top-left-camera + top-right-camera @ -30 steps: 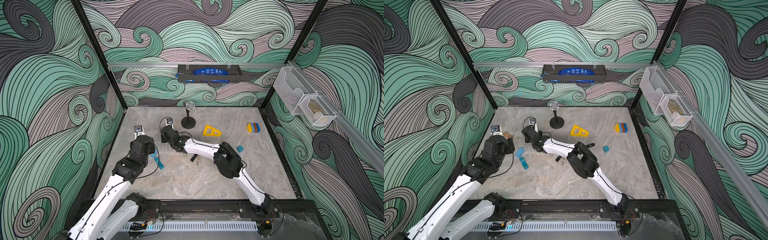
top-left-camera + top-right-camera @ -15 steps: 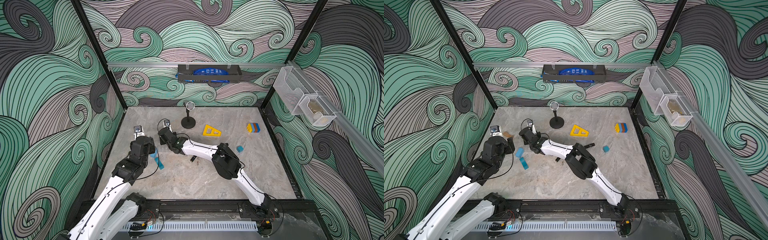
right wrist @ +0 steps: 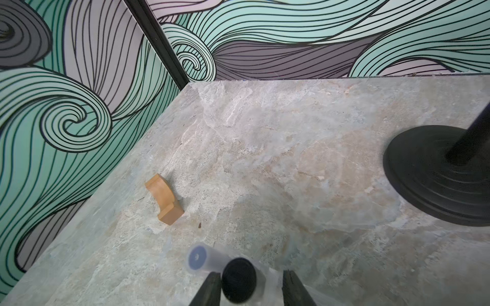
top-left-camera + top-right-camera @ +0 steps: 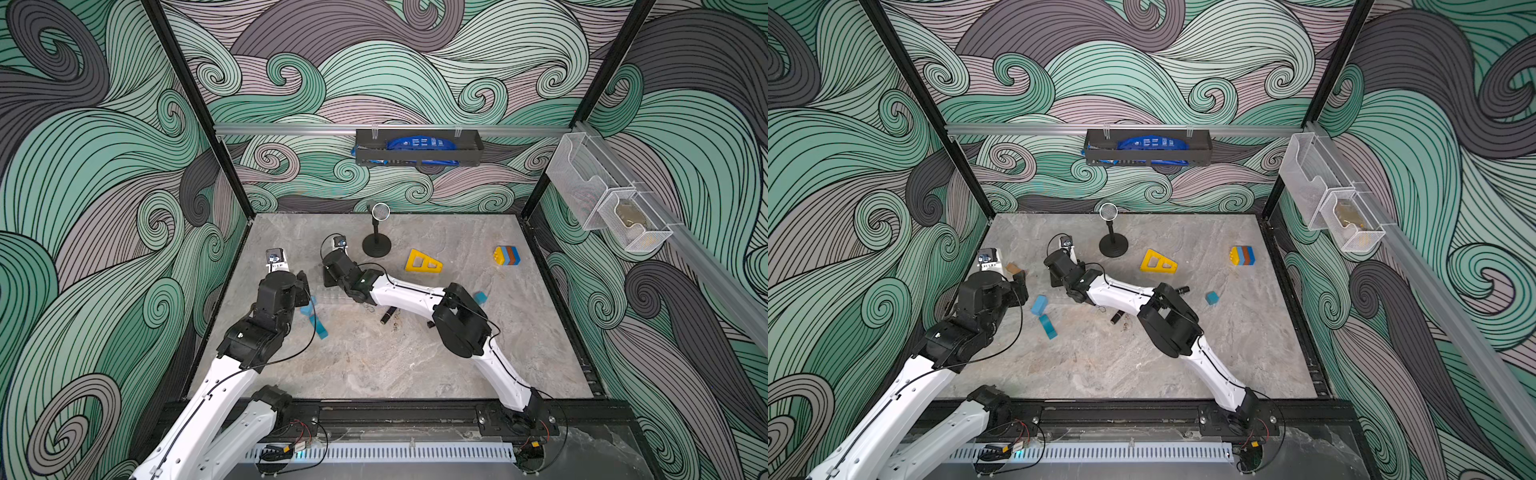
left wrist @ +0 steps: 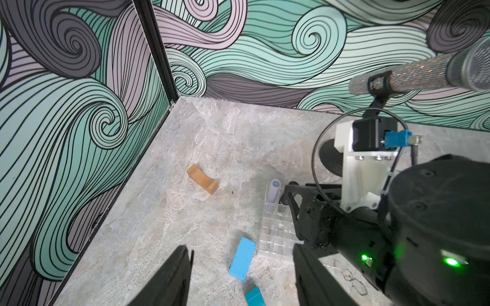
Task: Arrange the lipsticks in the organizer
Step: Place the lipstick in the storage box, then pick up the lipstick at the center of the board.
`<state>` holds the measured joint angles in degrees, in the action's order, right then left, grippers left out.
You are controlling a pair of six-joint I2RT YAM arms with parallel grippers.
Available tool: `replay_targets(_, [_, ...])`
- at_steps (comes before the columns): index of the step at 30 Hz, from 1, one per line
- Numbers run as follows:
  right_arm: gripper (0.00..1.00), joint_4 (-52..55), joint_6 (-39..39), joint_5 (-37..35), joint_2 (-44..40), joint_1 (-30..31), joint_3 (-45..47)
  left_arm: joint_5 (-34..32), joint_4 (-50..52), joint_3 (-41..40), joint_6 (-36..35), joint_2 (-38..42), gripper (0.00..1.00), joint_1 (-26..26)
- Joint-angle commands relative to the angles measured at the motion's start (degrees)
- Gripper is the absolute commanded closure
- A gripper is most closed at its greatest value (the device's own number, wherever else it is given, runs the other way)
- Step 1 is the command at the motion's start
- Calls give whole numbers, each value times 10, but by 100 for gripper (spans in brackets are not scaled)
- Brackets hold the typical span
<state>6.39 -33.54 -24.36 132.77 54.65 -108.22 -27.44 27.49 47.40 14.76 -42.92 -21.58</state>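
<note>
The clear organizer (image 5: 278,233) sits left of centre on the table, faint in a top view (image 4: 332,296). My right gripper (image 3: 251,275) hangs over it, pointing forward and down, jaws open. A black lipstick (image 3: 238,280) stands upright between them; one finger touches it and the other is clear of it. A pale lilac tube (image 5: 273,190) stands in the neighbouring cell. Another lipstick (image 4: 386,316) lies on the table by the right forearm, and one more (image 4: 1182,289) lies behind the elbow. My left gripper (image 5: 242,275) is open and holds nothing, above a blue block (image 5: 242,258).
A microphone on a black stand (image 4: 376,245) is just behind the right gripper. A yellow triangular frame (image 4: 423,262), a coloured block stack (image 4: 508,255) and a blue cube (image 4: 480,297) lie to the right. A wooden arch block (image 5: 202,179) is near the left wall.
The right gripper's jaws have spread apart from the black lipstick standing in the organizer. The left arm has hardly moved.
</note>
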Motion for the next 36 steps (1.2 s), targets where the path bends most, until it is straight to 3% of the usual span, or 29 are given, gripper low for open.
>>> replay_targets(1, [55, -33, -33, 28, -85, -19, 46, 26, 24, 32, -10, 5, 36, -4])
replay_targets(5, [54, -64, -57, 58, -162, -37, 138, 55, 44, 45, -2, -10, 36, -5])
replay_targets(9, [54, -80, -101, 75, -262, -59, 272, 136, 69, 35, 12, -35, 41, -22])
replay_targets(14, [53, -116, -136, 163, -434, -124, 504, 176, 71, 9, 16, -95, 43, -132])
replay_targets(17, [52, -128, -122, 189, -516, -156, 592, 205, 29, -5, 19, -148, 43, -188])
replay_targets(25, [50, -84, -82, 236, -631, -232, 677, 317, -8, 53, -4, -364, 51, -243])
replay_targets(29, [51, -87, -77, 251, -633, -246, 685, 310, 3, 95, -10, -450, 57, -250])
replay_targets(36, [50, -73, -72, 291, -610, -255, 677, 290, 28, 153, -26, -535, 58, -251])
